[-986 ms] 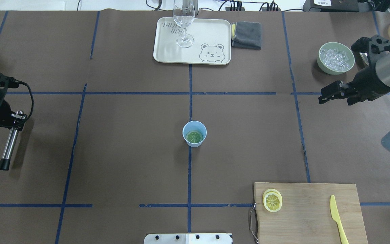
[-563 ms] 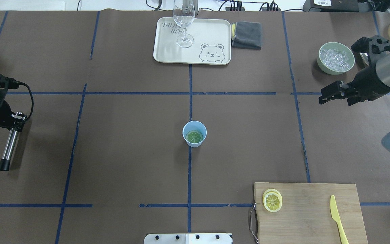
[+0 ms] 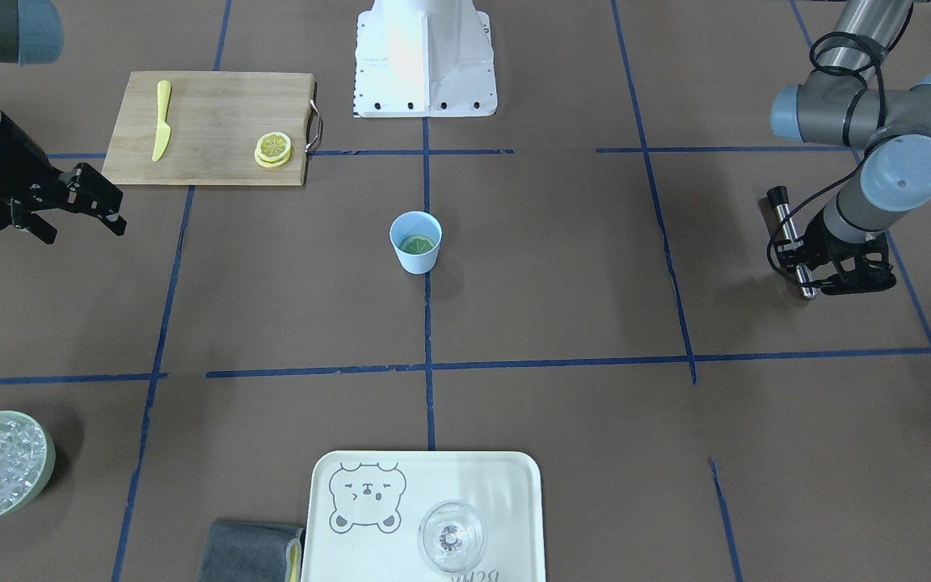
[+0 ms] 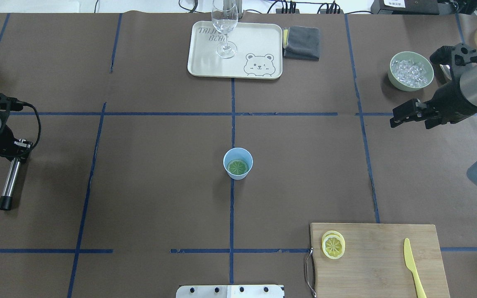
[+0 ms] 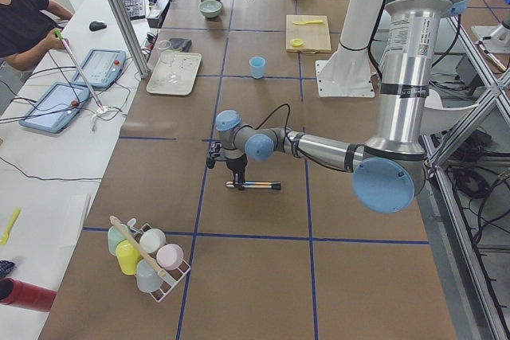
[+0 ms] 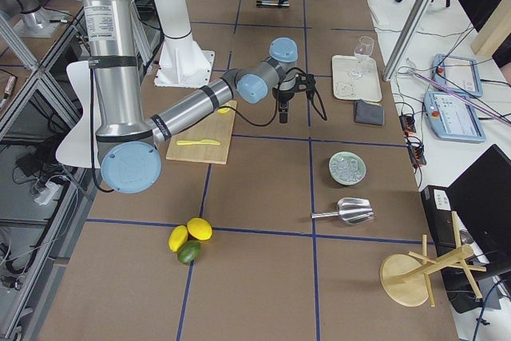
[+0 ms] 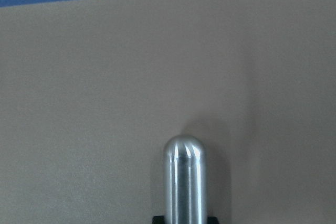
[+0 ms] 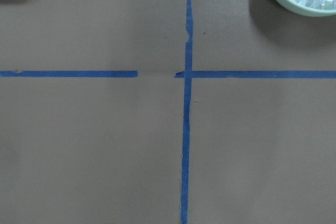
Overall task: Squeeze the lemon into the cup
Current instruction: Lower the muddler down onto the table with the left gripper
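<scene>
Lemon (image 4: 237, 167) flat inside upright cup (image 4: 238, 176)

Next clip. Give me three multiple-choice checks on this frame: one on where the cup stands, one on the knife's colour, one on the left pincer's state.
1. Where on the table does the light blue cup stand?
A. At a corner
B. Near the middle
C. Against the left edge

2. What colour is the plastic knife?
A. Yellow
B. Red
C. Black

3. What state is the left pincer in?
A. Open and empty
B. Shut on a spoon
C. Shut on a metal rod

Answers:
1 B: the overhead view shows it on the centre tape line, far from every edge.
2 A: it shows bright yellow in both the overhead and front-facing views.
3 C: the rod juts out from the pincer, and the left wrist view shows its rounded end.
</scene>
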You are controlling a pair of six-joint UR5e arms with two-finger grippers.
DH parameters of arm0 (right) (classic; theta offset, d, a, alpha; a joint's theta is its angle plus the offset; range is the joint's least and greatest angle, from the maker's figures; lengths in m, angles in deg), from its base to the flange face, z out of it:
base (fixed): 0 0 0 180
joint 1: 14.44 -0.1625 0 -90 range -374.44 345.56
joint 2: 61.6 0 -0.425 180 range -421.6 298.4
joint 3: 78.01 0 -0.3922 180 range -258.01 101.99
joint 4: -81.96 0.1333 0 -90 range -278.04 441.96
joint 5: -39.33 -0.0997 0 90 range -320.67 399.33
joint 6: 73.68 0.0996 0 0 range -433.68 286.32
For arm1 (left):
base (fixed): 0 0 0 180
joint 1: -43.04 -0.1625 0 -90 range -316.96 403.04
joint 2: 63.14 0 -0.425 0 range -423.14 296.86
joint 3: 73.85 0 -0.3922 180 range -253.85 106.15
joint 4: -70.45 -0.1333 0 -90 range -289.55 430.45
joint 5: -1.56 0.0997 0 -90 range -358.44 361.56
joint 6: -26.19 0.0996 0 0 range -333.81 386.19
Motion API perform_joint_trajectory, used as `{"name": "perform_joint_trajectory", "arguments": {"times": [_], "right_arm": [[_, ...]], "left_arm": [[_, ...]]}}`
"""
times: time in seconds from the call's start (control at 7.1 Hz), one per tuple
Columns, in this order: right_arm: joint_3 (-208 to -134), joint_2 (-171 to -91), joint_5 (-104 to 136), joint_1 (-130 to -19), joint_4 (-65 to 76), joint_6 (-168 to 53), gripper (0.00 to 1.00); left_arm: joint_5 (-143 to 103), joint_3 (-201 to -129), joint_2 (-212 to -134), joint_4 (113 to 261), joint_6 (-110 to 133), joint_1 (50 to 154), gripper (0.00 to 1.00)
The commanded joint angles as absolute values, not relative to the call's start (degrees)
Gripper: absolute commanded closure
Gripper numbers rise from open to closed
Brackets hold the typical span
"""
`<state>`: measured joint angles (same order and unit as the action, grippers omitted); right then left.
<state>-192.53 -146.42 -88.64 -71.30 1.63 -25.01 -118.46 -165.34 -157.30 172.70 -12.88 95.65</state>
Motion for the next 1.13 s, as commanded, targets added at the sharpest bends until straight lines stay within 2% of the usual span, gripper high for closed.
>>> {"name": "perform_joint_trajectory", "arguments": {"times": [0.0,0.56,0.84,0.99], "right_arm": [[-192.62,-146.42,-88.64,-71.30,1.63,-24.99,0.00],[-192.36,-146.24,-88.64,-71.13,1.63,-25.34,0.00],[-192.70,-145.72,-88.64,-71.12,1.72,-24.90,0.00],[-192.88,-145.19,-88.64,-70.60,1.72,-24.55,0.00]], "left_arm": [[-118.50,-164.46,-157.44,173.11,-12.75,95.60,1.00],[-118.41,-164.11,-157.79,172.85,-12.31,95.51,0.88],[-118.50,-165.51,-157.88,172.58,-12.40,95.60,0.01],[-118.50,-167.61,-157.80,172.58,-12.05,95.86,0.00]]}}
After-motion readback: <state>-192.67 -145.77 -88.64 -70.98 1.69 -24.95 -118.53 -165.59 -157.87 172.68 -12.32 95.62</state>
